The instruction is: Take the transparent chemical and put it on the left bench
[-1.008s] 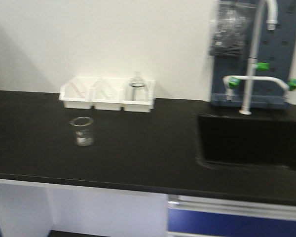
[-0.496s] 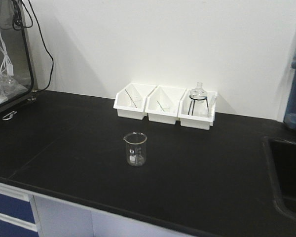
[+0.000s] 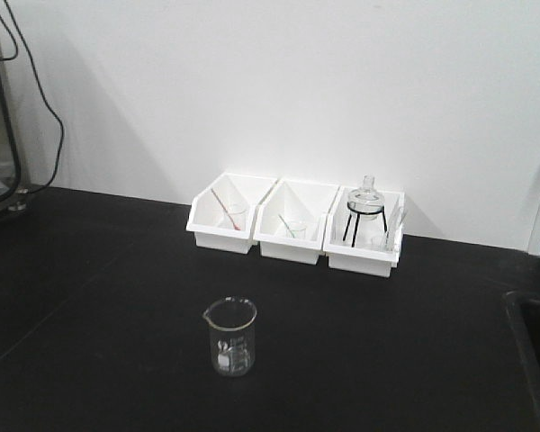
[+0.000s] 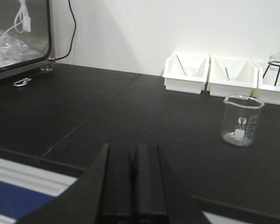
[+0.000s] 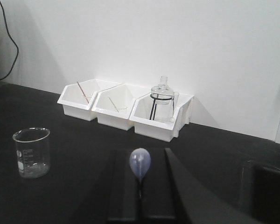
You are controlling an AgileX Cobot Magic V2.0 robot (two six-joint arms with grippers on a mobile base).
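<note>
A clear glass beaker stands upright on the black bench, in front of three white bins. It also shows in the left wrist view and the right wrist view. A clear round flask sits on a black stand in the right bin. My left gripper is shut and empty, near the bench's front edge, left of the beaker. My right gripper is shut on a pale blue dropper bulb, right of the beaker. Neither gripper shows in the front view.
The left bin and middle bin hold thin rods and small glassware. A sink opens at the far right. A glass-fronted cabinet with a black cable stands at the left.
The front view has swung left and come closer: the tap and most of the sink slid out to the right, and the beaker and bins look nearer and more central.
</note>
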